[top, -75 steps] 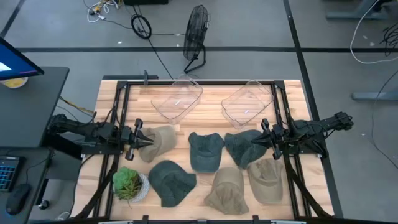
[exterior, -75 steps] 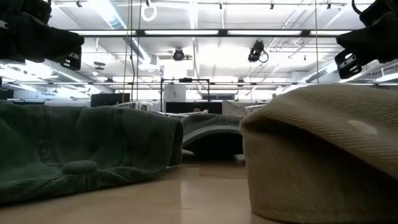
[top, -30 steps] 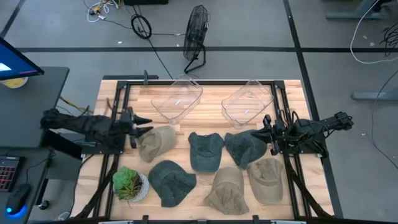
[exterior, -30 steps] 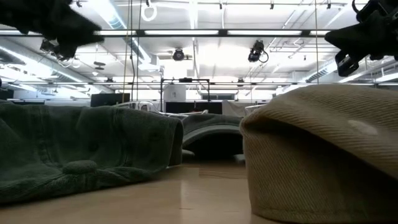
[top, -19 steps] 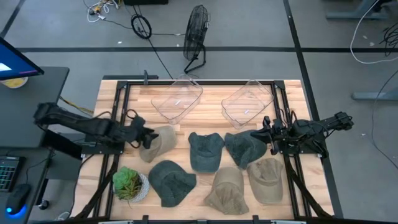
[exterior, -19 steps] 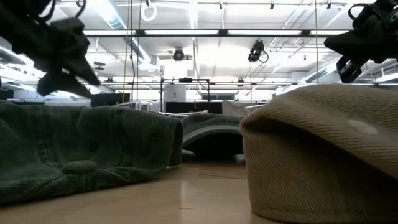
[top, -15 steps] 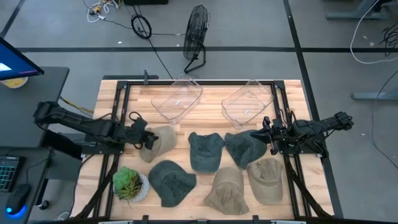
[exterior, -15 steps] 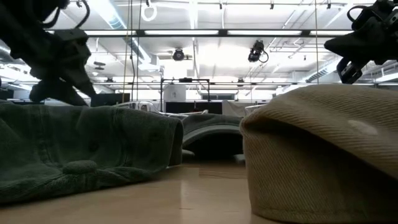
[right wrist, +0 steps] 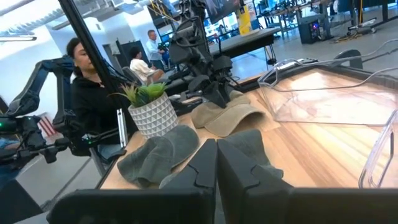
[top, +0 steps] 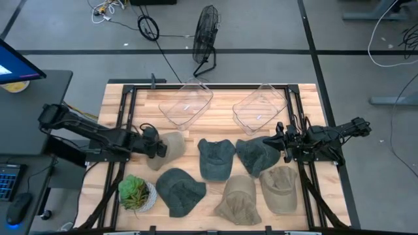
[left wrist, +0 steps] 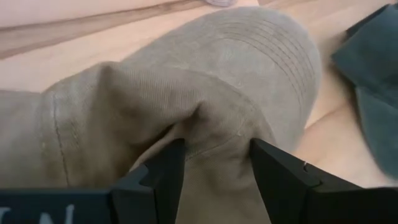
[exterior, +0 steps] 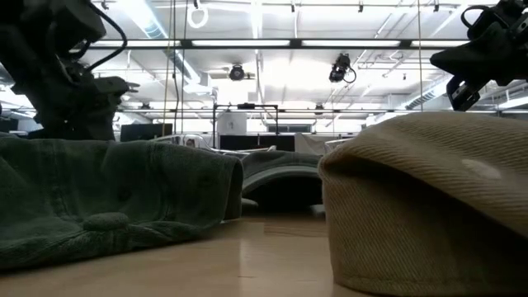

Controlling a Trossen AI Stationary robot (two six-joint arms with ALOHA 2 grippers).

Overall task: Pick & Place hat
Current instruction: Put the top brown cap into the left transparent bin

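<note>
Several caps lie on the wooden table, some tan, some dark green. The tan hat (top: 168,149) at the left rests crown up, and my left gripper (top: 157,149) is down on its crown, jaws open, seen close in the left wrist view (left wrist: 214,162). My right gripper (top: 279,142) hovers shut at the right, above the edge of a dark green cap (top: 257,155); its closed fingers (right wrist: 216,158) hold nothing. In the low view a dark green cap (exterior: 115,198) and a tan cap (exterior: 429,206) fill the foreground. My left gripper comes at the tan hat slanting down from the table's left. Its two fingers (left wrist: 163,171) stand apart, sunk into the crown's cloth, with a raised ridge of the crown (left wrist: 214,134) between them. The hat lies on the table.
Two clear plastic bins (top: 187,104) (top: 260,108) stand at the table's far side. A potted plant (top: 137,194) sits at the near left corner, beside a dark green cap (top: 179,190). Two tan caps (top: 238,199) (top: 279,188) lie near the front. People show beyond the table (right wrist: 93,93).
My left gripper has gone down and toward the table's right, tipping its fingers downward, and has come onto the tan hat's crown, whose cloth now bunches between the fingers. The right arm has shifted and turned slightly.
</note>
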